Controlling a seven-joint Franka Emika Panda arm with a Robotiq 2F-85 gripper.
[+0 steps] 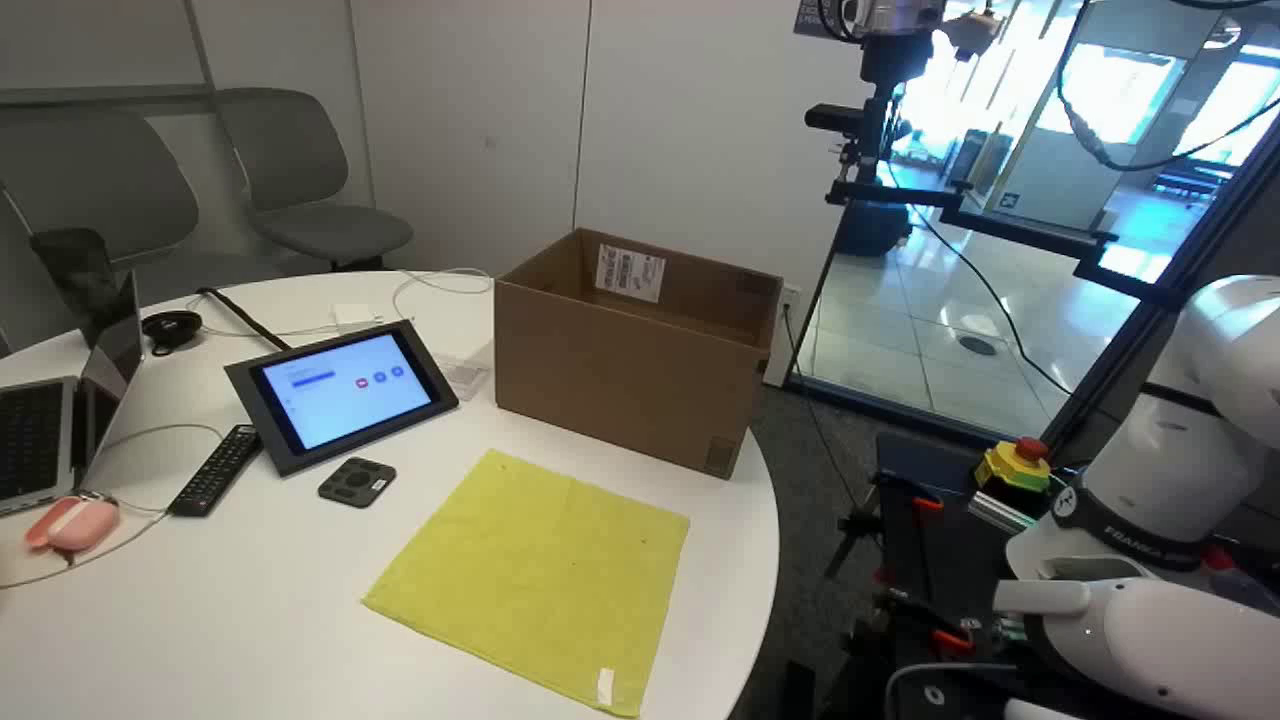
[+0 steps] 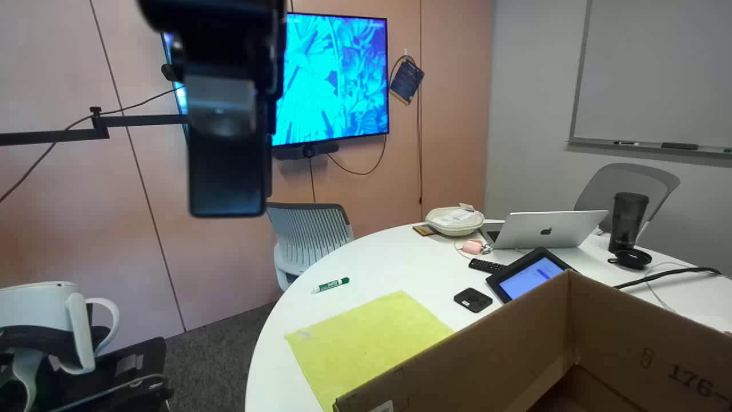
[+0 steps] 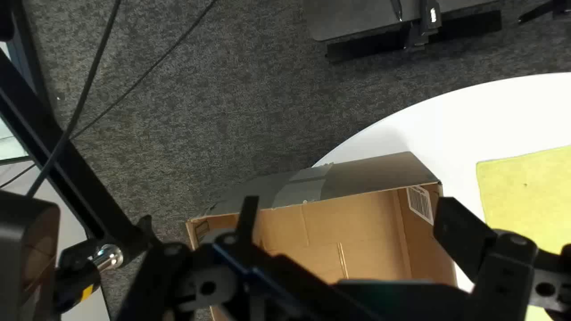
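Observation:
My gripper [image 3: 348, 203] is open in the wrist view, with its two black fingers wide apart and nothing between them. It hangs above an open brown cardboard box [image 3: 370, 176], whose inside shows between the fingers. A dark blurred part that looks like a gripper finger [image 2: 226, 163] fills the upper left of an exterior view. The box shows in both exterior views [image 1: 630, 380] [image 2: 509, 349], upright at the edge of the round white table [image 1: 250, 620], with a label inside. A yellow cloth [image 1: 545, 570] lies flat beside it, also in the wrist view [image 3: 526, 196].
A tablet [image 1: 345, 390], black puck [image 1: 358, 482], remote [image 1: 215, 470], pink case [image 1: 75, 525] and laptop [image 1: 110, 370] are on the table. A green marker [image 2: 330, 285] lies near the cloth. A black mounting arm [image 3: 58, 147] and cables are left in the wrist view.

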